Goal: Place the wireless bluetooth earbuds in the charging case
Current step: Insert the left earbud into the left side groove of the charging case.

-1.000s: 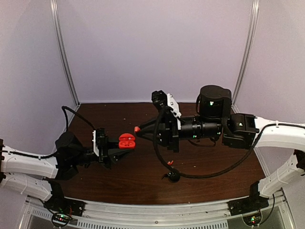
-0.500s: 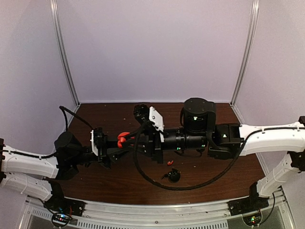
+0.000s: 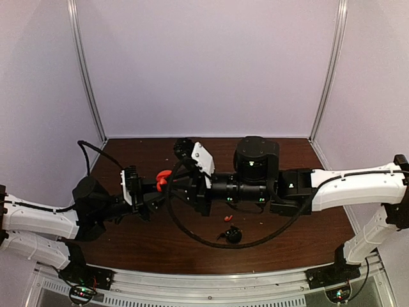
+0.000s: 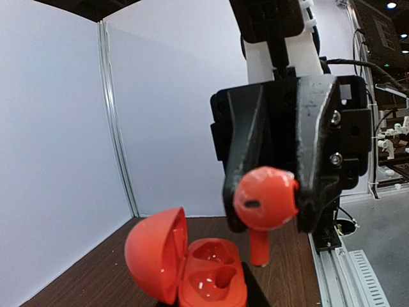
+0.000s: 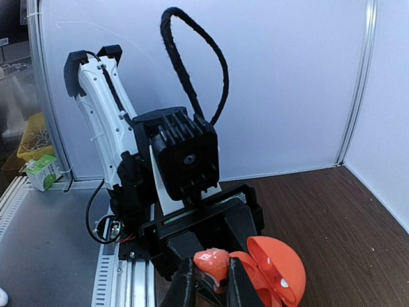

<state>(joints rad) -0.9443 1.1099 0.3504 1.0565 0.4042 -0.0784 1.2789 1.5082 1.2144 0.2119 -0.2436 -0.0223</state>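
My left gripper (image 3: 153,195) is shut on the base of an open red-orange charging case (image 3: 163,174) and holds it above the table. In the left wrist view the case (image 4: 208,275) shows two empty wells, with its lid (image 4: 153,256) swung to the left. My right gripper (image 3: 172,184) is shut on a red-orange earbud (image 4: 265,198), stem pointing down, just above and to the right of the wells. In the right wrist view the earbud (image 5: 213,262) sits between my fingers (image 5: 182,284), beside the case (image 5: 275,272). A second red-orange earbud (image 3: 228,219) lies on the table.
A small black round case (image 3: 234,236) with black buds sits on the brown table (image 3: 300,224) near the front, next to the loose red earbud. The right arm's black cable (image 3: 192,233) loops low over the table. White walls enclose the back and sides.
My right arm has reached leftwards with the earbud until its fingers are close to the case held by my left gripper. The left gripper has stayed nearly in place, still holding the case.
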